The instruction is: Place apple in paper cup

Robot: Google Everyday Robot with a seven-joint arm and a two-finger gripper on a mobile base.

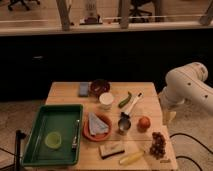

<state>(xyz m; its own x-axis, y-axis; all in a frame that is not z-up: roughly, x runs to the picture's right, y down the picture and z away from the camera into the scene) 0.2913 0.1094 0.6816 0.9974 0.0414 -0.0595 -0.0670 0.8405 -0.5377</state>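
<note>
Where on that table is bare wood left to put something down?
Bare wood shows at the back left, between the table edge and the blue sponge, and back right, beyond the green vegetable. Around the paper cup, apple and grapes it is crowded. The gripper hangs off the right edge.
</note>
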